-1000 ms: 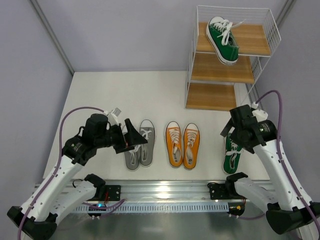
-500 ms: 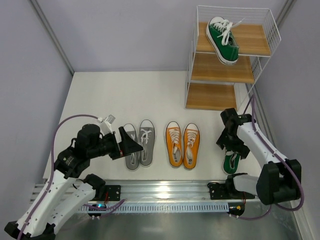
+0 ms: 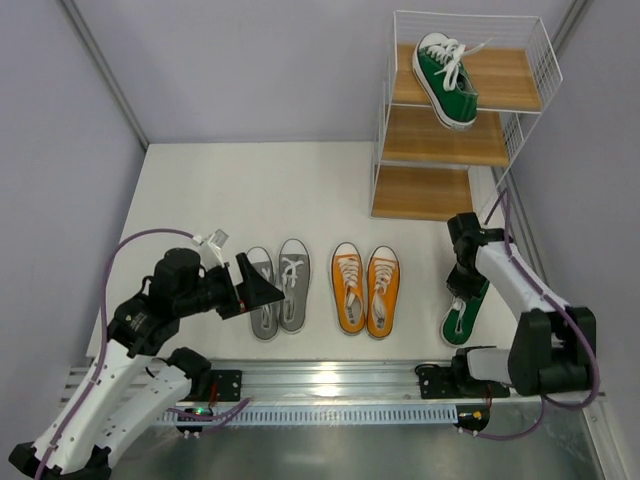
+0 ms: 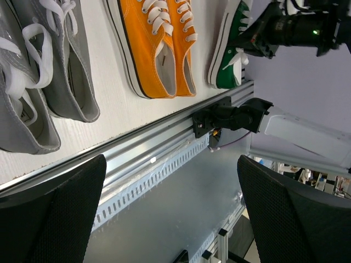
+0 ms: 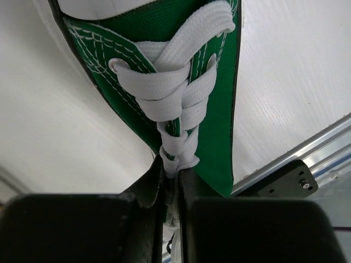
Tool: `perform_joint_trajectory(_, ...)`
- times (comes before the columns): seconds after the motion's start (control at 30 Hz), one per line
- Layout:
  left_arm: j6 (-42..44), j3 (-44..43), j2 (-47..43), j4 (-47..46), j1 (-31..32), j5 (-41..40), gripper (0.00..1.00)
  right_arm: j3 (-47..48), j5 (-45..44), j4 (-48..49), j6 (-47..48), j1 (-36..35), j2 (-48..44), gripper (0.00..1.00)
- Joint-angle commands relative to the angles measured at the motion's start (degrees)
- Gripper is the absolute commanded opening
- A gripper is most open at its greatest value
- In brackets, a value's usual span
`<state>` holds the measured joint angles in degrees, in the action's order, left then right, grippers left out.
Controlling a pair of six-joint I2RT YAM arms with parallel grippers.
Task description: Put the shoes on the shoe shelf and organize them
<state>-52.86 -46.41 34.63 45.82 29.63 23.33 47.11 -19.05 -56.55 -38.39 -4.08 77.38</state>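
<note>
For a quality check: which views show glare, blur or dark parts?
Top external: sharp, evenly lit, with glare on the aluminium rail. Left wrist: orange sneakers sharp, the left gripper's fingers dark. Right wrist: green sneaker laces sharp, right gripper shadowed, soft.

Left tool [image 4: 170, 164] spread wide, hovering; right tool [image 5: 173, 183] pinched shut, held low.

A white worktop [image 3: 200, 190] sat boxed in by plain, pale lilac-grey walls [image 3: 250, 70], with a slim grey metal strip [image 3: 105, 72] running up the back left corner. A silvery aluminium rail [image 3: 330, 375] lined the near edge. The light was soft and even.
</note>
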Motion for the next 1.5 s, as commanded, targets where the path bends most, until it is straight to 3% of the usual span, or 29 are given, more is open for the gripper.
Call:
perform_joint_trajectory(0.0,1.1,-2.2,-0.1,0.6,0.2,-0.8,1.00,2.5,1.4,-3.5,1.3,0.2,-13.7,0.04)
perform_joint_trajectory(0.2,0.8,-2.6,2.8,-2.0,0.1,0.1,1.00,14.0,6.6,-14.9,4.6,0.1,-31.3,0.04)
perform_joint_trajectory(0.37,1.7,-4.6,7.3,-3.7,0.2,1.9,1.00,32.2,11.0,-20.5,10.5,0.1,-33.3,0.04)
perform_joint_trajectory(0.6,2.9,-9.1,11.9,-5.7,0.1,2.2,1.00,67.1,5.7,-22.7,24.2,0.0,-18.7,0.04)
perform_joint_trajectory(0.83,3.7,-18.1,15.6,-7.2,0.1,1.1,1.00,90.0,-0.6,-18.9,25.0,-0.7,-0.1,0.04)
perform_joint_trajectory(1.1,2.3,-33.4,22.6,-17.1,0.1,2.7,1.00,95.4,3.8,-2.5,27.3,-0.6,10.8,0.04)
perform_joint_trajectory(1.27,-0.2,-35.9,25.7,-29.4,0.1,5.8,1.00,98.7,3.6,4.2,29.3,-0.5,14.3,0.04)
perform_joint_trajectory(1.47,-2.9,-38.4,28.8,-36.9,0.1,8.7,1.00,101.2,6.1,6.9,28.7,2.4,17.1,0.04)
